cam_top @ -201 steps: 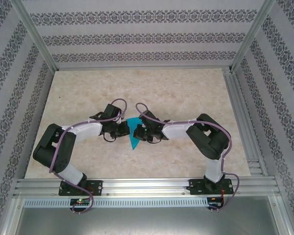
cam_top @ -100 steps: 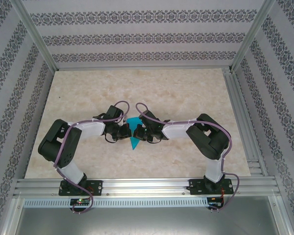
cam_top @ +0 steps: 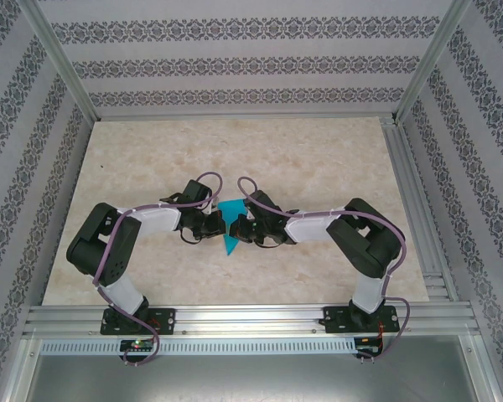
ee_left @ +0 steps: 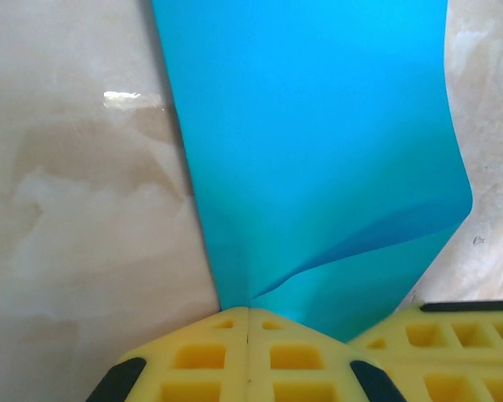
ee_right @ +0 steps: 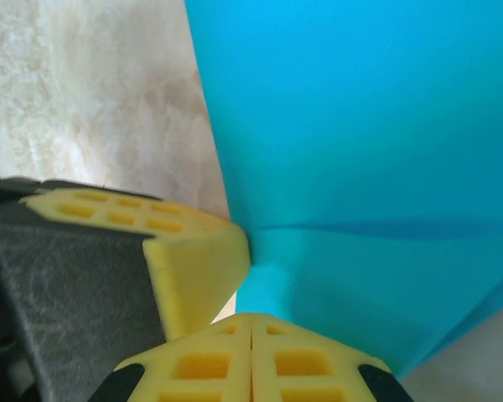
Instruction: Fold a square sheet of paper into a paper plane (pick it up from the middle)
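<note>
The paper plane (cam_top: 227, 238) is a narrow turquoise dart on the marble table (cam_top: 318, 159), its sharp tip pointing toward the arms. My left gripper (cam_top: 215, 223) meets it from the left and my right gripper (cam_top: 238, 226) from the right, tips almost touching. In the left wrist view the left gripper (ee_left: 248, 311) is shut, with the paper (ee_left: 318, 142) rising from its pinched tip and a layered flap curling right. In the right wrist view the right gripper (ee_right: 251, 318) is shut on the paper (ee_right: 360, 126). A finger of the left gripper (ee_right: 193, 251) sits close beside it.
Patterned walls and aluminium rails (cam_top: 235, 318) enclose the table. Both forearms lie low over the table's middle, elbows out to the sides. Bare marble (ee_left: 84, 209) shows left of the paper.
The left arm has dipped slightly, keeping its gripper against the paper's left side. The right arm's elbow has shifted slightly. The paper has stayed in about the same place.
</note>
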Tool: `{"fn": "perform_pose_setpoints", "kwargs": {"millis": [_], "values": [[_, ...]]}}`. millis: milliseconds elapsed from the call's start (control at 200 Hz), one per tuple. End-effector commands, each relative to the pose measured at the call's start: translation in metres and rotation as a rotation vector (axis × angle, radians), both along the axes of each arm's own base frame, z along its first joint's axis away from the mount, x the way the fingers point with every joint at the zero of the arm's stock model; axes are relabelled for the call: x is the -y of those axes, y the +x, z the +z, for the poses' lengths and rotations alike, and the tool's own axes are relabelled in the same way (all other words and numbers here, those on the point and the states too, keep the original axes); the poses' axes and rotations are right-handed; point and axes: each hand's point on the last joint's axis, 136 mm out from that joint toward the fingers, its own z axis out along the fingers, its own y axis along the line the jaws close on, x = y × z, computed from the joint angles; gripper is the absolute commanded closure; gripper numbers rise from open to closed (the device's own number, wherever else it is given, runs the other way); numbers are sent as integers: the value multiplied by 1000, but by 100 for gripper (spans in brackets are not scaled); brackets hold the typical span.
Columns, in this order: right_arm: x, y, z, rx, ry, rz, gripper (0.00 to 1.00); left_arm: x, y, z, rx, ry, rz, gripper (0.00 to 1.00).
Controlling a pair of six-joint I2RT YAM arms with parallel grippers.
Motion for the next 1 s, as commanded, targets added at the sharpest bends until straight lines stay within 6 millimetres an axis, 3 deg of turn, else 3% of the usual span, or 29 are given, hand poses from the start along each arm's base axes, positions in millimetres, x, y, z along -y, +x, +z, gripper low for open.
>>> {"fn": "perform_pose_setpoints", "kwargs": {"millis": [0, 240, 545, 759, 994], "values": [[-4, -18, 7, 1, 15, 58, 92, -3, -1, -14, -7, 48, 5, 97], [-4, -31, -5, -34, 13, 82, 92, -3, 0, -15, -8, 49, 8, 97], [7, -32, -32, -82, -61, 60, 92, -4, -1, -18, -10, 56, 11, 96], [-4, -26, -6, -7, -5, 93, 92, -5, 1, -17, -4, 62, 15, 97], [-15, -43, 12, 27, 38, 177, 90, -6, 3, -16, 2, 68, 21, 96]]}}
